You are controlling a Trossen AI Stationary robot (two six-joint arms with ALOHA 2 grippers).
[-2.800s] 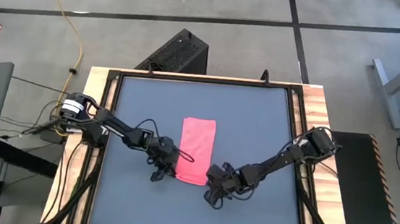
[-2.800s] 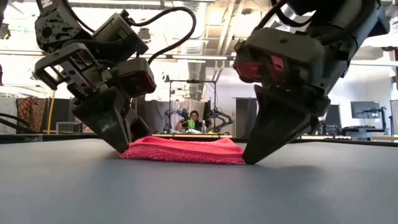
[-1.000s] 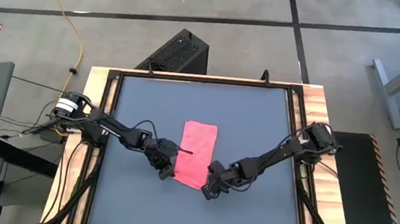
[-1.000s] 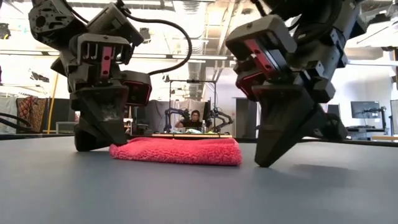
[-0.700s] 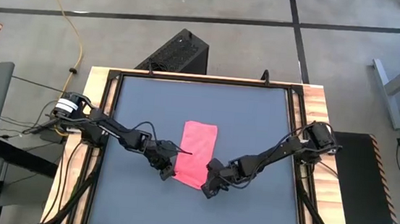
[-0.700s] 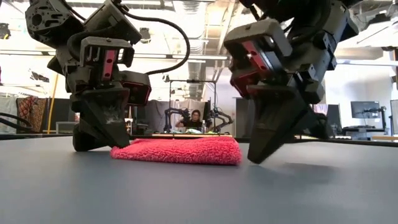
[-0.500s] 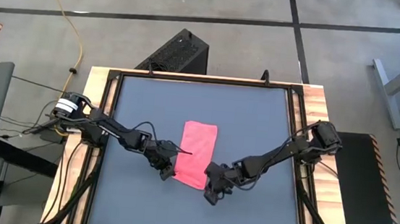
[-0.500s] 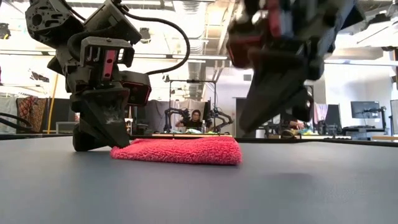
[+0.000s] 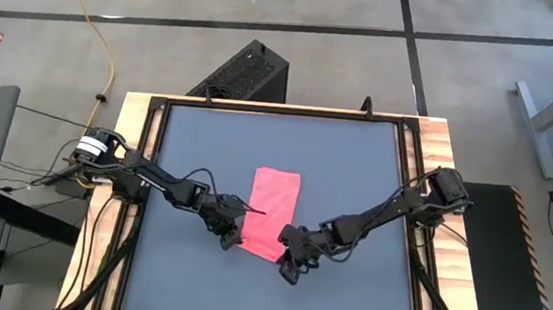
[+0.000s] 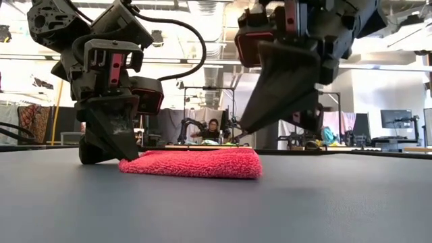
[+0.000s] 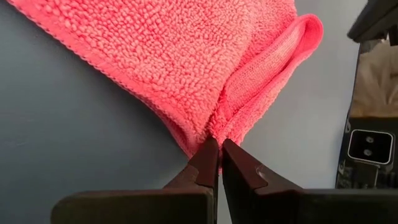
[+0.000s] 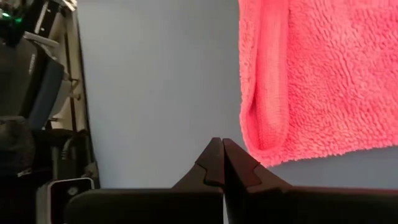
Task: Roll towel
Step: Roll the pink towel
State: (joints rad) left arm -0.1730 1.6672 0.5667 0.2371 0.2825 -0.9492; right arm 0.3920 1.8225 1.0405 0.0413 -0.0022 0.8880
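The pink towel [image 9: 273,213] lies flat on the dark grey table [image 9: 356,162], folded into a narrow strip that runs from far to near. Its near end [image 10: 192,164] faces the low view. My left gripper [image 9: 237,238] is shut at the towel's near left corner, with its fingertips [image 10: 127,156] down at table level. My right gripper [image 9: 287,269] is shut and empty. It hangs above the table by the towel's near right corner [image 12: 264,152], and its tips [image 10: 241,130] are clear of the cloth. My left gripper pinches the towel's near left corner [image 11: 214,127] between its two fingertips, where the cloth gathers into a small pucker beside a folded edge [image 11: 273,68]. The fingers slant down from the table's left side. The rest of the towel lies flat on the table.
A black box [image 9: 244,72] stands on the floor beyond the table's far edge. A wooden frame [image 9: 437,159] borders the tabletop. A person [image 10: 212,128] sits far off in the room behind. Bare tabletop lies on all sides of the towel.
My right gripper has risen from the table beside the towel's near right corner and rolled about its own axis, staying shut. It now hangs clear above the corner. The towel has shifted and turned slightly, and my left gripper has turned.
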